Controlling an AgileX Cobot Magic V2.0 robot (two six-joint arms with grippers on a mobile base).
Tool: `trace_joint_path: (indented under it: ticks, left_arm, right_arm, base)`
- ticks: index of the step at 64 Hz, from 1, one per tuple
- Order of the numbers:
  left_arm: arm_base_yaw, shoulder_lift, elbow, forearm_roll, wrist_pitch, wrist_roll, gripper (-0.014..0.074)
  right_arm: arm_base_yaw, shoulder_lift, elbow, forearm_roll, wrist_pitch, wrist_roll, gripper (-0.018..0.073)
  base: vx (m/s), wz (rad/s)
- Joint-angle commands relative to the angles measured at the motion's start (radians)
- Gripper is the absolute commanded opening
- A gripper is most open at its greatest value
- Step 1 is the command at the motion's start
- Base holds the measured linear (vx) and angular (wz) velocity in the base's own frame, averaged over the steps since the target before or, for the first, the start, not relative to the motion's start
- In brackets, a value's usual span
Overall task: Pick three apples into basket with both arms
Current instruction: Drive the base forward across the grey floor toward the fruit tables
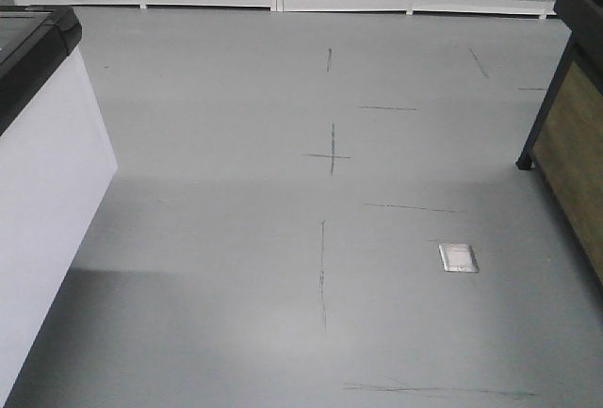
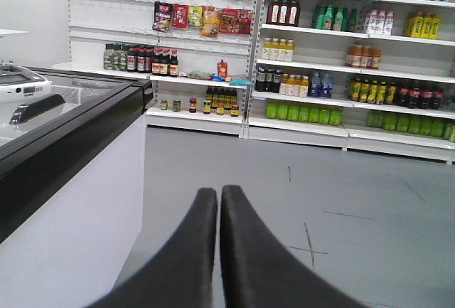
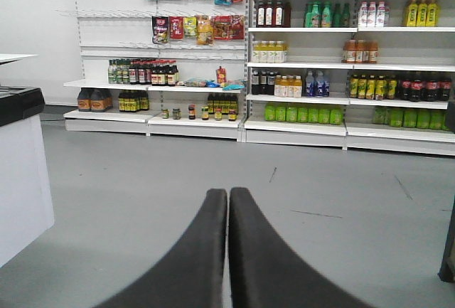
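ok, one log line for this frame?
left gripper shut, empty | right gripper shut, empty | apples, basket not in view | facing shelves across grey floor

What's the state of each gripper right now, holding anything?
Left gripper: closed, holding nothing.
Right gripper: closed, holding nothing.

The smooth grey floor (image 1: 188, 238) has thin dark lines (image 1: 332, 149); the metal shelves (image 3: 295, 134) are white (the left end effector (image 2: 218, 191) is black).
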Motion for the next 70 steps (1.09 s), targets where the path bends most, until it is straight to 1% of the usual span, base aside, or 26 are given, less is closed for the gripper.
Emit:
trace_joint_path:
  ticks: [1, 41, 70]
  left_arm:
    - [-0.001, -0.013, 0.002, -0.009, -0.074, -0.005, -0.0007]
    - [-0.002, -0.013, 0.002, -0.009, -0.074, -0.005, -0.0007]
    - [-0.002, -0.013, 0.002, -0.009, -0.074, -0.005, -0.0007]
  right_arm:
    - [0.0, -0.013, 0.014, -0.008, -0.073, 0.0, -0.0008]
    - [0.0, -0.013, 0.014, -0.008, -0.073, 0.0, -0.0008]
    - [0.0, -0.013, 0.014, -0.008, -0.073, 0.0, -0.0008]
  base:
    - [0.08, 0.1]
    - [0.05, 0.0]
    - [0.11, -0.06]
